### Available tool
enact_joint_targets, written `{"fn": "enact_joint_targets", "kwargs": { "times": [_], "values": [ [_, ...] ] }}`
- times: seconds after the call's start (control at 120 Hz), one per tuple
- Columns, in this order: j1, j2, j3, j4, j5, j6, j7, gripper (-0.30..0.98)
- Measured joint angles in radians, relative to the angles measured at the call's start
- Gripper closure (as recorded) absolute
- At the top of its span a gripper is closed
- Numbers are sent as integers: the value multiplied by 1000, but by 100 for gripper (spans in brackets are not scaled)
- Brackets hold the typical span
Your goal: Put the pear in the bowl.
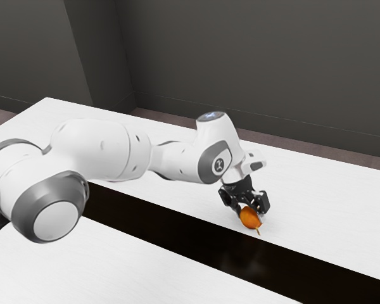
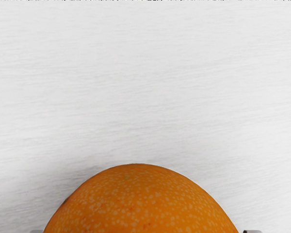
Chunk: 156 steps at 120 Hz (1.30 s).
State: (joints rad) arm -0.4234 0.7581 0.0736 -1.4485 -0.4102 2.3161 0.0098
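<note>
In the exterior view my gripper points down at the white table, right of the middle, with its black fingers on two sides of the orange pear. The fingers are shut on the pear, whose thin stem points downward. The wrist view has the pear large and speckled at its lower edge, with small bits of the fingertips close against both its sides. How far the pear stands above the table, if at all, I cannot tell.
The white table spreads around the hand. A dark glossy strip crosses it, passing just beside the pear in the exterior view. Grey walls stand behind the table's far edge.
</note>
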Motion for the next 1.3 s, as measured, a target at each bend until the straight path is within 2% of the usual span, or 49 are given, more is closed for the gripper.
{"fn": "enact_joint_targets", "kwargs": {
  "times": [0.292, 0.508, 0.733, 1.3],
  "values": [
    [0, 11, -5, 0, 7, 11, -16, 26],
    [-4, -31, 31, -5, 24, 14, -32, 38],
    [-9, -112, 125, -40, 38, 15, -54, 43],
    [-12, -295, 396, -224, 41, 5, -77, 38]
  ]
}}
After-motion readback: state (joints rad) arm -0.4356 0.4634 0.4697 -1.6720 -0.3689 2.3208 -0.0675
